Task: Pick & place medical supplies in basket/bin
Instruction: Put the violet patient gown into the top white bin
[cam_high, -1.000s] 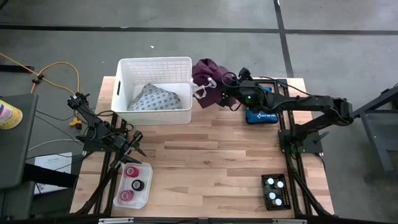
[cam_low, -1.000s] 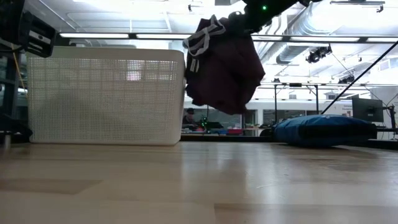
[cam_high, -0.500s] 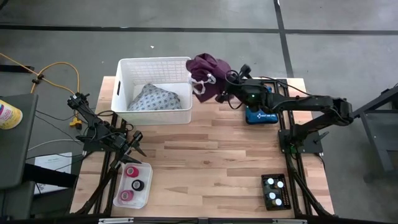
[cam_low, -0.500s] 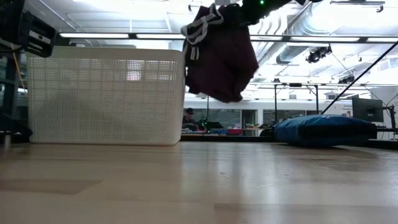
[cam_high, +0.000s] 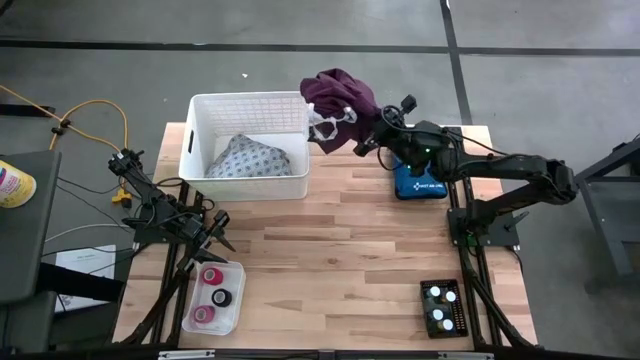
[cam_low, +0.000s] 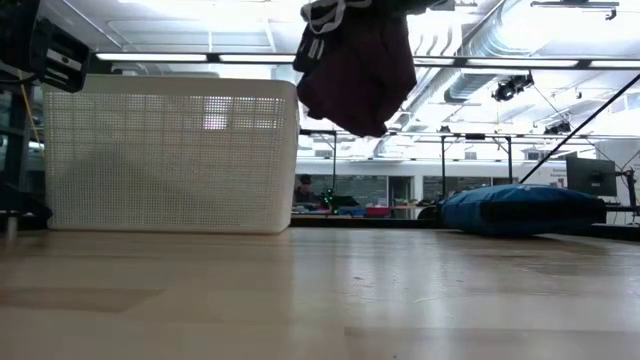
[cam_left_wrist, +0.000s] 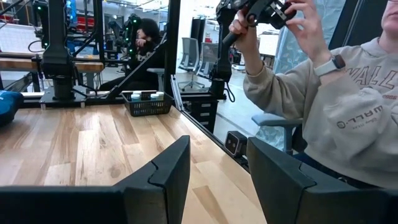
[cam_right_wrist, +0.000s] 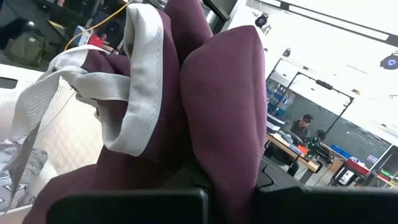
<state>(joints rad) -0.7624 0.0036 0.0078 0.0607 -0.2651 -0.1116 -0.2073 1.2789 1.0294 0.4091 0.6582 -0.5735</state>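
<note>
One idle left gripper (cam_high: 215, 232), fingers parted, is sitting at lower left. Grey dotted garment (cam_high: 250, 157) is lying in the basket (cam_high: 196, 135). Right gripper (cam_high: 372, 135) is clenching the purple garment (cam_high: 338, 97) just right of the rim; carrying over and releasing appears next.

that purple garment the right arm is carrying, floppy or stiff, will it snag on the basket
Probably floppy: the purple garment hangs in loose folds from the right gripper. Likely light, since one pinch carries it. Its white ties dangle by the white basket rim, so they might catch there.
</note>
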